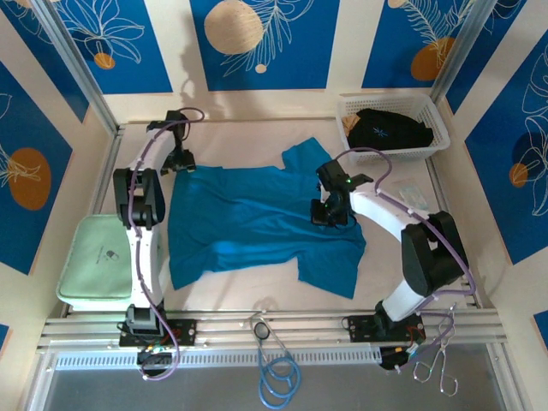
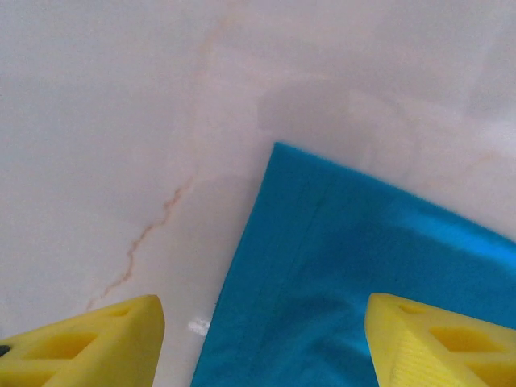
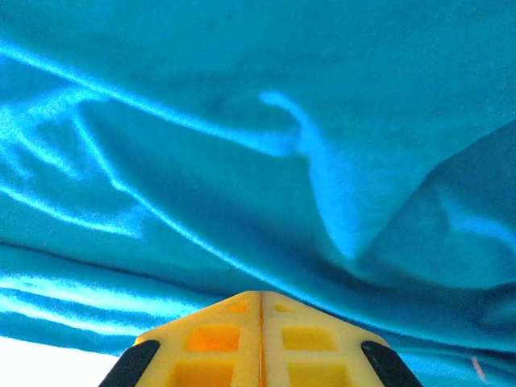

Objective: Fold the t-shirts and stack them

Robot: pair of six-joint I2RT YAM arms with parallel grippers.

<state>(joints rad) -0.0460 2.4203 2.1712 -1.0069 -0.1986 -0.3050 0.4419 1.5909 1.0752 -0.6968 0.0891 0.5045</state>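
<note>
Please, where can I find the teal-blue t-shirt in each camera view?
Top external: the teal-blue t-shirt lies spread mid-table, between the two arms.
Left wrist: one corner of it comes in from the lower right.
Right wrist: its wrinkled cloth covers nearly the whole picture.
Shared landmark: the pale table bordering the shirt's edge.

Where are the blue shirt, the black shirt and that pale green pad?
teal t-shirt [image 1: 248,214]: top view, middle of its spread body.
black t-shirt [image 1: 390,130]: top view, middle of the crumpled bundle.
green pad [image 1: 96,259]: top view, centre of its flat top.
</note>
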